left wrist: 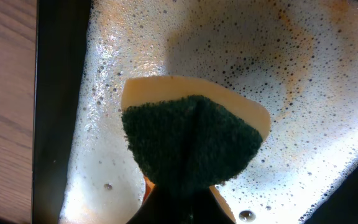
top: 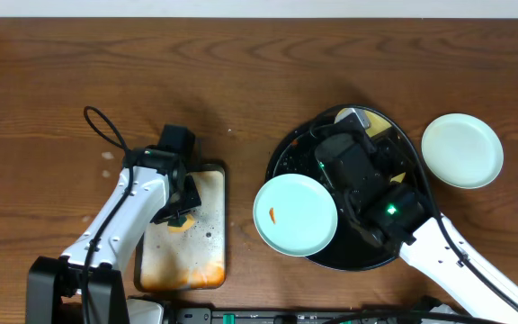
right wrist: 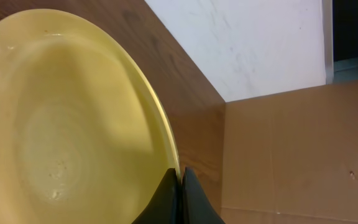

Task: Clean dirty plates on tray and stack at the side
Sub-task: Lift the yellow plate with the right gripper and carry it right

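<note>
Right gripper (right wrist: 180, 173) clenched on yellow plate (right wrist: 61, 124) rim, seen in wrist view only; arm hides it overhead. Left gripper (left wrist: 179, 208) pinches sponge (left wrist: 191, 140) over soapy pan (left wrist: 303, 93). Overhead: smeared blue plate (top: 295, 214) on tray (top: 367, 256) left edge; second blue plate (top: 461, 150) at right, off tray.

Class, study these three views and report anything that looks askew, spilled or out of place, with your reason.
One light-blue plate, orange smear on it, overhangs the left rim of the black tray rather than lying inside. The metal pan is foamy and rust-stained.
</note>
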Robot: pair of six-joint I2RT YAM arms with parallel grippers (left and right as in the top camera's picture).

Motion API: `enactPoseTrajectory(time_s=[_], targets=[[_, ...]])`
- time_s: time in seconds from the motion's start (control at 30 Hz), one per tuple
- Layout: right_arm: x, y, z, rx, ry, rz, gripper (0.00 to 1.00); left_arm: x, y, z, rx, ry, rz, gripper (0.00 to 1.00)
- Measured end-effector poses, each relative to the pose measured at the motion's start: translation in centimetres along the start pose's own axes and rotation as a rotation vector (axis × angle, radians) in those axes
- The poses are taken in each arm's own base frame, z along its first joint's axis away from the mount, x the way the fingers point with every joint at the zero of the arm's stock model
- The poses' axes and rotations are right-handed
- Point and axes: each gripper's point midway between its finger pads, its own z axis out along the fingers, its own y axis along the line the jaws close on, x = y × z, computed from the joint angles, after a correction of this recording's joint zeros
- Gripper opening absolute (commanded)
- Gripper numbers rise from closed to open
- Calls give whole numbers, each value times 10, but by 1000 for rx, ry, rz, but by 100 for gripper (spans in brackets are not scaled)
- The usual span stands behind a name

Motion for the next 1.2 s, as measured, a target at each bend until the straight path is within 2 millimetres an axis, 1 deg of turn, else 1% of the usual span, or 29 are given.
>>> enactPoseTrajectory(time_s=[0.3, 0.47, 0.67, 0.77, 0.9, 1.1, 1.2], targets=[[-1, 0, 0, 1, -3, 26, 1, 0, 0, 0, 0, 0, 0, 8], [-1, 0, 0, -1, -3, 68, 1, 1, -1, 0, 7, 5, 0, 8], [5, 13, 2, -79, 15, 127, 1, 3, -4, 0, 23, 15, -1, 8], [14, 22, 9, -157, 52, 197, 1, 3, -4, 0, 24, 19, 0, 8], [29, 20, 28, -216, 121, 332, 1, 4, -5, 0, 29, 24, 0, 8], [63, 6, 60, -286, 246, 570, 1, 5, -5, 0, 34, 26, 0, 8], [88, -7, 77, -297, 319, 724, 1, 5, -6, 0, 36, 27, -1, 8]])
